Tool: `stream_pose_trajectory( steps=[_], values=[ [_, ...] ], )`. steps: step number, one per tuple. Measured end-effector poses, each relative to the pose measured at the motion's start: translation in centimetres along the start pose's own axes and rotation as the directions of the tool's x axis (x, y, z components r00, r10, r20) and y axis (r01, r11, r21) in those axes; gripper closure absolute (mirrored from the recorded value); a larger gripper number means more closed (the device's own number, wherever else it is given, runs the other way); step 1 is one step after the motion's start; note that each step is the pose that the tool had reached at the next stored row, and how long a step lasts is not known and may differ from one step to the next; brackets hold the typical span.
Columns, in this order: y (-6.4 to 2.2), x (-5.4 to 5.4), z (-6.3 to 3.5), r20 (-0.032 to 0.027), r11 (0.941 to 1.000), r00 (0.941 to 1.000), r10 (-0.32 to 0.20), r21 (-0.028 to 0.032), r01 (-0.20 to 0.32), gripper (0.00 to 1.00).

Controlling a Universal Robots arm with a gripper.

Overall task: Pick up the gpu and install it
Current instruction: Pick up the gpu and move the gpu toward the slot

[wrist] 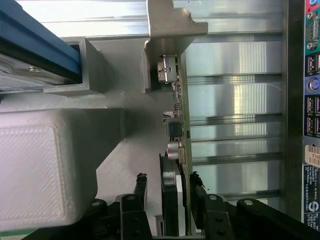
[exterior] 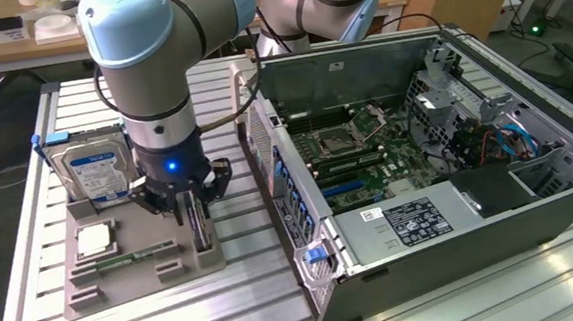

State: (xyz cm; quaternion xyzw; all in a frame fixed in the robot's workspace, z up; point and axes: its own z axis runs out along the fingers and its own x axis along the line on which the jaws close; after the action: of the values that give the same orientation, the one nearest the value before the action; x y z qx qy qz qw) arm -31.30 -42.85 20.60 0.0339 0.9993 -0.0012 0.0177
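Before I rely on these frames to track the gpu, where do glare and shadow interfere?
Exterior view: glare washes the table slats at the exterior view's lower right; the gpu at the gripper reads dark against its grey holder. Wrist view: bright bands streak the slats beside the gpu's edge, and the holder floor is unevenly shaded.

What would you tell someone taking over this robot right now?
The end effector is open and straddles the gpu, one finger on each side, with a gap showing on one side.
The gpu stands on edge in the holder, beside the open PC.
Done: end effector lined up on the gpu.
Left: the gpu is not yet gripped, lifted or installed in the PC.
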Motion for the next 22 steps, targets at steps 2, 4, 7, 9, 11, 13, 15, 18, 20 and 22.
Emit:
stream_pose_trajectory(
  steps=[2,4,7,9,11,13,15,18,20,22],
  values=[
    [0.0,-0.03,0.02,-0.0002,1.0,1.0,-0.001,0.0002,0.001,0.54],
    [0.0,-0.03,0.04,-0.0003,1.0,1.0,-0.005,0.0,0.005,0.54],
    [0.01,-0.04,0.05,-0.0001,0.9997,0.9997,-0.025,-0.0007,0.025,0.54],
    [0.01,-0.04,0.06,0.0,0.9992,0.9992,-0.041,-0.0013,0.041,0.54],
    [0.01,-0.04,0.06,0.0,0.9987,0.9987,-0.05,-0.0017,0.05,0.54],
    [0.01,-0.04,0.06,-0.0001,0.9987,0.9987,-0.05,-0.0017,0.05,0.54],
    [0.01,-0.04,0.06,-0.0001,0.9987,0.9987,-0.05,-0.0017,0.05,0.54],
    [0.01,-0.04,0.07,0.0,0.9987,0.9987,-0.05,-0.0016,0.05,0.62],
    [0.01,-0.07,0.09,0.0,0.9987,0.9987,-0.05,-0.0017,0.05,0.69],
    [0.02,-0.13,0.12,0.0002,0.9987,0.9987,-0.05,-0.0019,0.05,0.69]
  ],
)
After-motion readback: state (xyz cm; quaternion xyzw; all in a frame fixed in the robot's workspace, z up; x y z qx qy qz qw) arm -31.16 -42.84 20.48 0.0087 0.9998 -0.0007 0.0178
